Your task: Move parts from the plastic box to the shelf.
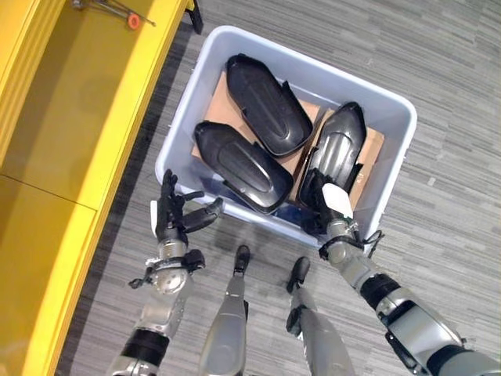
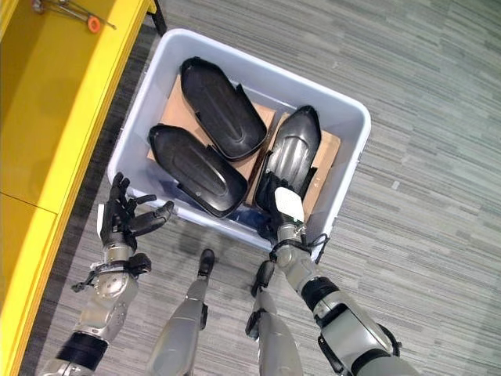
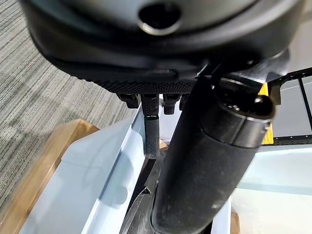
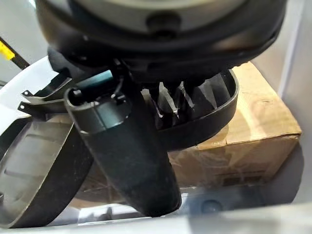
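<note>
The pale plastic box (image 1: 398,103) sits on the floor and holds three black shell-shaped parts on cardboard (image 1: 373,147). One part (image 1: 268,104) lies at the far side, a second (image 1: 243,166) at the near left, a third (image 1: 338,145) at the right. My right hand (image 1: 327,207) is down in the box at the near end of the right part. Its fingers are spread open at that part's rim (image 4: 214,122), not yet gripping it. My left hand (image 1: 174,213) hovers open, fingers spread, just outside the box's near left corner.
The yellow shelf (image 1: 70,133) runs along the left side, close to the box. A small metal tool with an orange piece (image 1: 133,19) lies on its far end. Grey striped carpet (image 1: 454,196) surrounds the box on the right and far sides.
</note>
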`<state>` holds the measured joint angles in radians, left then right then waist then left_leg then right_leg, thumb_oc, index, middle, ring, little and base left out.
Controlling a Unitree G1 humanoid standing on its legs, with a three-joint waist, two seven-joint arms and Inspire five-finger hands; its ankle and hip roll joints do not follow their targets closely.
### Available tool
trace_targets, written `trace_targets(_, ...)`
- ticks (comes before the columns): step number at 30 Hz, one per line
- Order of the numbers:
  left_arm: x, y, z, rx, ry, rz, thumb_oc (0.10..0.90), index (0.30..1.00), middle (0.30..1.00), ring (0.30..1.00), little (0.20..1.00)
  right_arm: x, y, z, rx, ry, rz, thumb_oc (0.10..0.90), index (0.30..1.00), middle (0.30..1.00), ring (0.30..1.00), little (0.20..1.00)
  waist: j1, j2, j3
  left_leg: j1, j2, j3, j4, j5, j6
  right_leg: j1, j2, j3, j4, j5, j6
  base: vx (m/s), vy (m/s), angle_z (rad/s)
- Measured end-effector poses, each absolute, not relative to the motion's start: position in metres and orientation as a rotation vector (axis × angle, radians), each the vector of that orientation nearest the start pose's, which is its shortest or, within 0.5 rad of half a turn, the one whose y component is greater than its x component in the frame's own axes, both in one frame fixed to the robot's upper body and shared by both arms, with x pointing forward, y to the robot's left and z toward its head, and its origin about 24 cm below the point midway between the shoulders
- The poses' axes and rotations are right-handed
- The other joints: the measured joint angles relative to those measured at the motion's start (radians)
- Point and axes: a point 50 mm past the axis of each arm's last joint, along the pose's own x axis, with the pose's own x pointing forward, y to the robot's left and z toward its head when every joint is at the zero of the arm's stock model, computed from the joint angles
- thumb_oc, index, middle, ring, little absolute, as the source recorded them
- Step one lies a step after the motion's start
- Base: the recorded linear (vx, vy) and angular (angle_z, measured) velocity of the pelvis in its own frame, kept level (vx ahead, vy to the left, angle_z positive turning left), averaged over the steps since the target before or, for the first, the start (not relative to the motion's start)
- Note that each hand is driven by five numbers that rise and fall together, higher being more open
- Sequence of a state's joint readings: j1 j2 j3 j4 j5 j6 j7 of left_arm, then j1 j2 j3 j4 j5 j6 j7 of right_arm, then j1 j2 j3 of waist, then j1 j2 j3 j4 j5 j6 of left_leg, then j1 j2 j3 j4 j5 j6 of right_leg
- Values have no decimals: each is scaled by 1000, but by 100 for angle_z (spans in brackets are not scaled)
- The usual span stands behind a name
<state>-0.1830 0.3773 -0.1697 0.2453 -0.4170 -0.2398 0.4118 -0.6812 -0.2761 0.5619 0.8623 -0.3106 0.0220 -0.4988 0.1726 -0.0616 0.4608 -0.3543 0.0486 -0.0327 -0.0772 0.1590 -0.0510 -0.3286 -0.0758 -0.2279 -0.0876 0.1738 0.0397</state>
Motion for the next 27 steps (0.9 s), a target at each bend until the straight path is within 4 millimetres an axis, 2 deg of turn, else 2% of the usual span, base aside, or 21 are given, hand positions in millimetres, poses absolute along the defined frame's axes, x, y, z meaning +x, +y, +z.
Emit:
trace_targets(3,285,205,59,-43,-120,287,900,1000,1000,1000,1000,356,-137,41,-971,-41,-95,900,1000,1000,1000,1000,2,14,8,-3,-4,-1,2,1,2,-2,-4,-1,0,0,0,-39,40,2)
trace_targets(4,285,203,59,-44,-119,283,900,1000,1000,1000,1000,355,-138,37,-973,-26,-100,839,915,915,915,915,2,17,10,-5,-5,-1,4,1,2,-3,-5,-1,0,0,0,-46,48,1)
trace_targets(5,286,202,60,-44,-121,279,900,1000,1000,1000,1000,357,-139,37,-981,-26,-116,594,572,572,572,572,2,20,12,-9,-5,-1,9,1,2,-4,-5,-1,0,1,0,0,0,0)
trace_targets(6,288,200,61,-44,-124,270,900,1000,1000,1000,1000,357,-135,35,-981,-23,-116,594,572,572,572,572,5,28,16,-11,-6,-3,12,1,2,-4,-6,-2,0,1,0,-14,30,2)
trace_targets(7,289,197,62,-47,-124,261,900,1000,1000,1000,1000,358,-138,34,-992,-21,-142,400,300,300,300,300,11,33,19,-12,-7,-3,16,1,2,-3,-7,-2,0,2,1,0,0,0)
trace_targets(9,290,194,61,-40,-116,248,900,1000,1000,1000,1000,361,-136,37,-1000,-20,-163,400,300,300,300,300,13,35,19,-11,-8,-2,18,2,2,-2,-9,-1,0,3,2,0,32,-1)
trace_targets(12,291,192,61,-42,-114,231,900,1000,1000,1000,1000,366,-149,46,-1016,-32,-209,400,300,300,300,300,18,36,18,-10,-12,-2,18,1,0,-1,-13,-1,0,6,7,11,38,2)
trace_targets(14,291,190,61,-39,-112,197,900,1000,1000,1000,1000,364,-157,42,-1071,-26,-196,400,300,300,300,300,19,37,17,-7,-19,-1,18,0,-2,2,-19,0,0,11,9,9,40,3)
trace_targets(16,289,188,57,-34,-97,183,900,1000,1000,1000,1000,363,-160,41,-1050,-9,-214,400,300,300,300,300,18,40,13,-2,-27,1,18,3,3,6,-29,2,0,24,2,9,48,1)
trace_targets(20,287,184,44,-10,-32,171,900,1000,1000,1000,1000,354,-163,24,-1025,74,-191,400,300,300,300,300,-4,55,-38,27,-37,5,3,6,17,26,-39,8,0,27,6,14,8,-1)
trace_targets(24,284,185,33,3,26,178,900,1000,1000,1000,1000,346,-160,11,-1069,132,-91,400,300,300,300,300,-7,53,-67,69,-35,17,0,9,25,64,-37,16,0,21,11,57,-15,-7)
trace_targets(27,277,194,25,10,54,214,900,1000,1000,1000,1000,335,-163,0,-1038,168,-73,400,300,300,300,300,-22,44,-99,104,-34,26,-1,-7,21,95,-36,25,0,17,15,86,-20,-6)
